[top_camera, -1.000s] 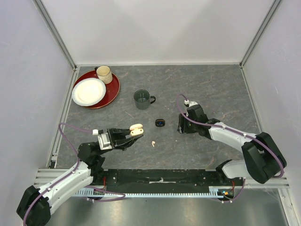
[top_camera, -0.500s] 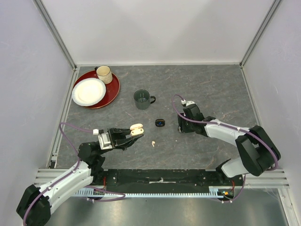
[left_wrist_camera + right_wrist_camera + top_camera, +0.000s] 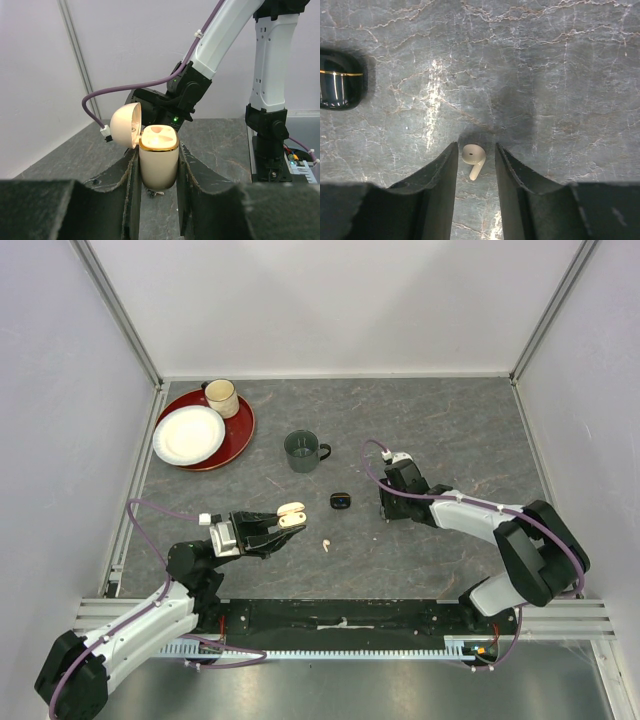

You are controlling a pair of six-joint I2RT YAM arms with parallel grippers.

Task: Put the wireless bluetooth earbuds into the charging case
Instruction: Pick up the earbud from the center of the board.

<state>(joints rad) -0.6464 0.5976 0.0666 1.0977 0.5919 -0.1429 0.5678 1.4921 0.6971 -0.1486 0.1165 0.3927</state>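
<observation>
Now the left gripper [image 3: 157,167] clamps the cream charging case [image 3: 158,150], lid open, while the right gripper [image 3: 476,148] has its jaws narrowly apart around a white earbud [image 3: 473,154], not touching it.

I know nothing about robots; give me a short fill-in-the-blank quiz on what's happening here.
The left gripper holds a cream charging case whose lid is ____.
A white earbud lies ____ the fingers of the right gripper.
The mug near the black case is coloured ____.
Missing words: open; between; green.
</observation>
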